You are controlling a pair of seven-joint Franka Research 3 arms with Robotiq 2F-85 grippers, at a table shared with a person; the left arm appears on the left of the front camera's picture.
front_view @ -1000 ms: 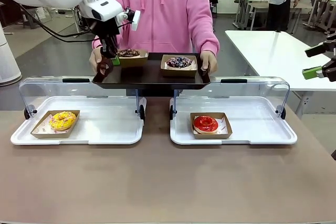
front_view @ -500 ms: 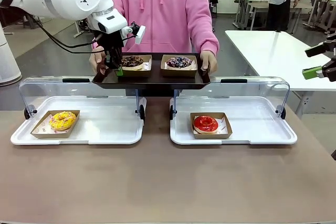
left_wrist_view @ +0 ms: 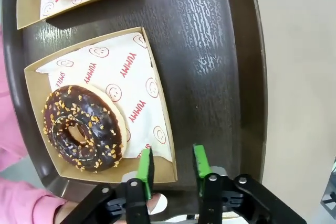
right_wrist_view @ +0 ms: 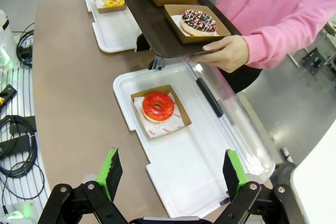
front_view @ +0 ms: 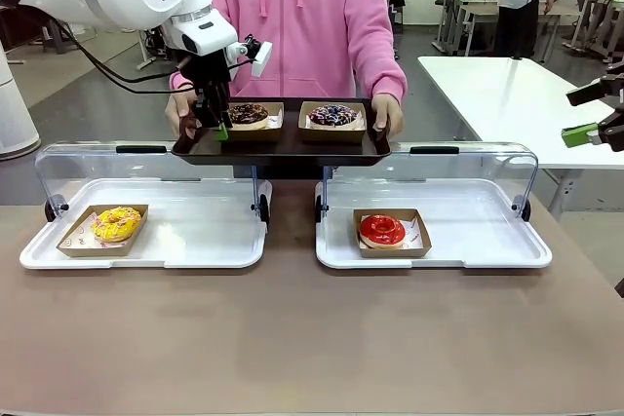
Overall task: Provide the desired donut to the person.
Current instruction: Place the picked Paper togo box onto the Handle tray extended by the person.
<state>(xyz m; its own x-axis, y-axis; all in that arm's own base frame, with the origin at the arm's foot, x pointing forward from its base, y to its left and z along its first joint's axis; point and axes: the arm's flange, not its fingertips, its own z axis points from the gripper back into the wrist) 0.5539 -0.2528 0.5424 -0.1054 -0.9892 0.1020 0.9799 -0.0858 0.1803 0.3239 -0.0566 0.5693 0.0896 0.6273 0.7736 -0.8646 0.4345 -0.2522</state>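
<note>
The person (front_view: 292, 17) in a pink hoodie holds a dark tray (front_view: 283, 146) with both hands across the table. On it sit a chocolate donut (front_view: 247, 113) (left_wrist_view: 81, 129) in a cardboard box (left_wrist_view: 147, 82) and a sprinkled donut (front_view: 333, 115) (right_wrist_view: 198, 22) in another box. My left gripper (front_view: 216, 121) (left_wrist_view: 173, 163) hangs over the tray's left part, open, its green pads astride the near corner of the chocolate donut's box without pressing it. My right gripper (right_wrist_view: 170, 174) (front_view: 590, 114) stands wide open at the far right, holding nothing.
Two white display trays with raised clear lids lie on the brown table. The left one (front_view: 195, 250) holds a yellow donut (front_view: 117, 224). The right one (front_view: 468, 241) holds a red donut (front_view: 381, 230) (right_wrist_view: 157, 106). Cables (right_wrist_view: 18, 150) lie beside the table.
My left gripper carried the chocolate donut's box down onto the person's tray, then opened and let it go. The right arm stayed still.
</note>
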